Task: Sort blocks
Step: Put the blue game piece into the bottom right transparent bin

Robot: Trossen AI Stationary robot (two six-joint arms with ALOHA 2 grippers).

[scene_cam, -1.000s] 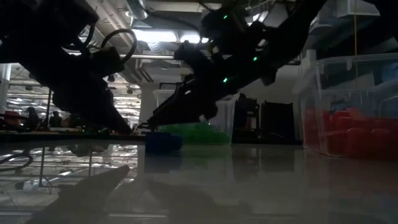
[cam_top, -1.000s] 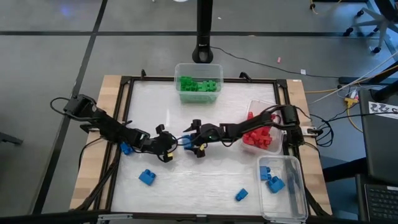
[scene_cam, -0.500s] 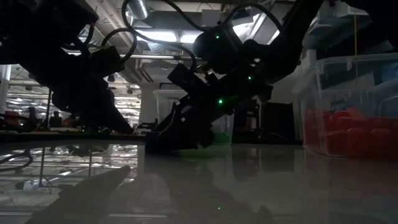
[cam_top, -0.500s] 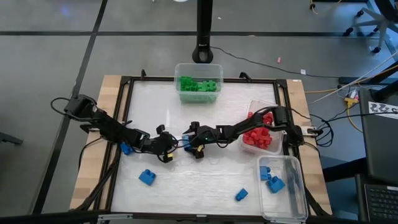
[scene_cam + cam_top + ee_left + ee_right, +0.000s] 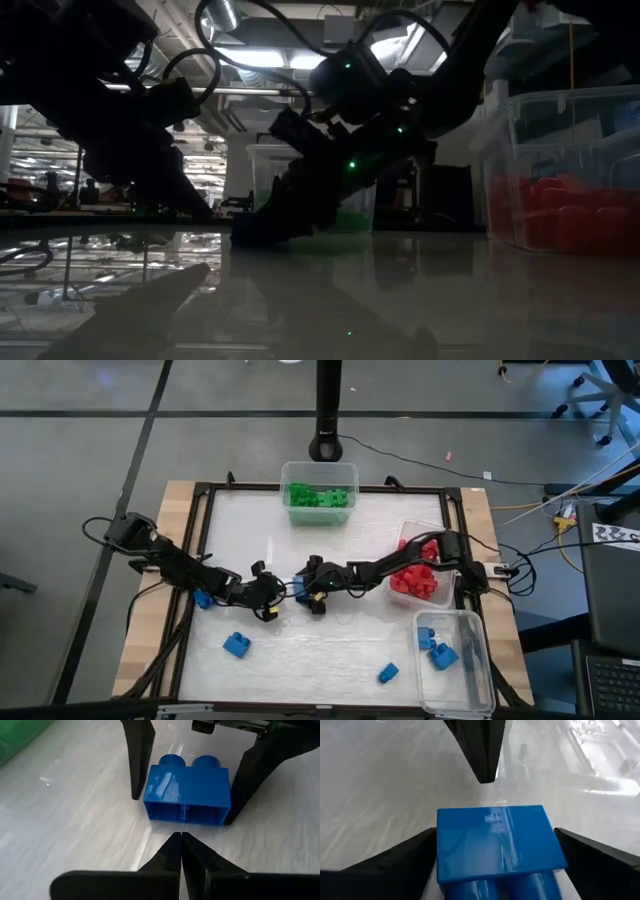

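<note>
A blue two-stud block (image 5: 187, 790) lies on the white table at its middle. My right gripper (image 5: 301, 590) is open and straddles this block (image 5: 495, 842), with one finger (image 5: 395, 865) on each side of it. My left gripper (image 5: 180, 839) is shut on nothing, its tips pointing at the block from just left of it (image 5: 271, 597). Other blue blocks lie loose at the left (image 5: 203, 598), lower left (image 5: 236, 645) and lower middle (image 5: 388, 673). In the low view both arms are dark shapes and the right gripper (image 5: 275, 215) covers the block.
A clear tub of green blocks (image 5: 319, 493) stands at the back middle. A tub of red blocks (image 5: 418, 575) stands at the right, and a tub with a few blue blocks (image 5: 452, 650) at the front right. A black frame (image 5: 200, 560) borders the table.
My right gripper has come down until its open fingers stand around the blue block. The left arm has not moved.
</note>
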